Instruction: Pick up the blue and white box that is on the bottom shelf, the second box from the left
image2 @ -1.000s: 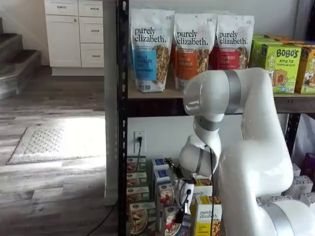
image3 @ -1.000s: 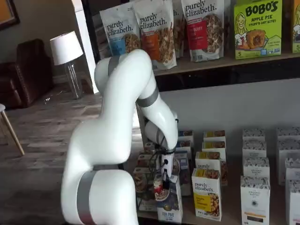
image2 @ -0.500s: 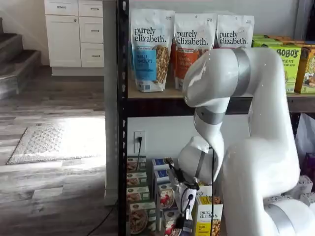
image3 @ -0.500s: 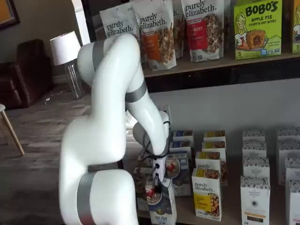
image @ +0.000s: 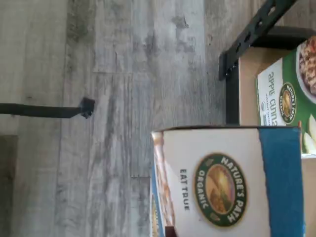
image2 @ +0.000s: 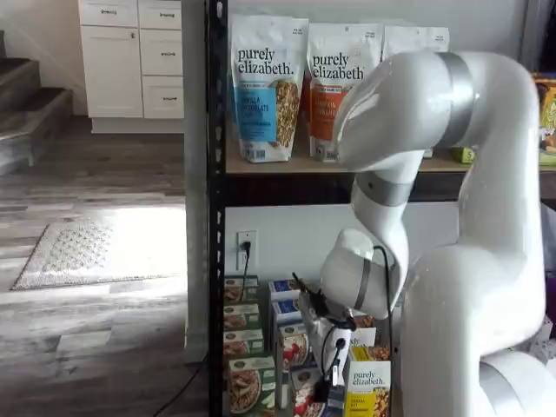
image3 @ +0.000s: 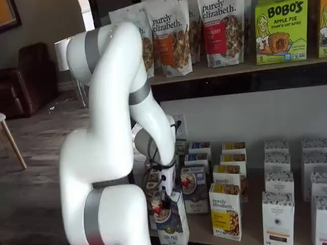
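Note:
The blue and white box (image3: 171,225) hangs forward of its row, lifted off the bottom shelf (image3: 251,224), tilted a little. My gripper (image3: 164,197) comes down on its top and is shut on it. In a shelf view the gripper (image2: 324,387) and the box (image2: 304,393) show low between the green boxes and the yellow-and-white ones, partly cut by the frame edge. The wrist view shows the box (image: 232,183) close up, with its round logo and blue side, over the floor beside the shelf's black frame (image: 247,34).
Green boxes (image2: 248,382) stand left of the held box, one also in the wrist view (image: 289,94). "purely elizabeth" boxes (image3: 225,210) and white boxes (image3: 278,217) fill the shelf to the right. Granola bags (image2: 265,87) sit above. A black cable (image: 44,110) crosses the floor.
The arm has drawn back from the shelf with the box in its grip. The box has come forward and left out of its row, and the elbow has risen.

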Tool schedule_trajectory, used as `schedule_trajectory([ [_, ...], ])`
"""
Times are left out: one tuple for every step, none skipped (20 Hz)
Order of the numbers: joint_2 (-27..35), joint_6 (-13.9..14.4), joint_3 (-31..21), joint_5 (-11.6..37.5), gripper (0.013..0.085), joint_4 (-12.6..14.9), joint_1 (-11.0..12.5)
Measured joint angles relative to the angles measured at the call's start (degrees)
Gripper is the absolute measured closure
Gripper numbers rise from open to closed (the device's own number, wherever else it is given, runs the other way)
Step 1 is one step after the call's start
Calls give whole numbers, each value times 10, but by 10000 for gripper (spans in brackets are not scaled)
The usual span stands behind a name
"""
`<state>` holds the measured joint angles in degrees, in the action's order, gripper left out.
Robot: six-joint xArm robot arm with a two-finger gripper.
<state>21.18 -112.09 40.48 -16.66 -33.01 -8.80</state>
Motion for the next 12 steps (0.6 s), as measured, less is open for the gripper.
schedule_trajectory([
  [-21, 21, -14, -6, 530, 22, 1],
  [-34, 38, -22, -11, 530, 40, 2],
  [-52, 61, -33, -18, 530, 64, 4],
  [-68, 82, -42, -25, 530, 88, 6],
  [-85, 108, -50, -34, 530, 116, 8],
  [-97, 123, -53, -43, 530, 134, 10],
  [-111, 139, -58, -53, 530, 152, 11],
  [-128, 160, -63, -65, 530, 175, 13],
  [-140, 177, -66, -73, 530, 193, 14],
  [-152, 195, -68, -84, 530, 213, 14],
  [-164, 212, -69, -95, 530, 231, 15],
  [-172, 223, -69, -107, 530, 243, 15],
])
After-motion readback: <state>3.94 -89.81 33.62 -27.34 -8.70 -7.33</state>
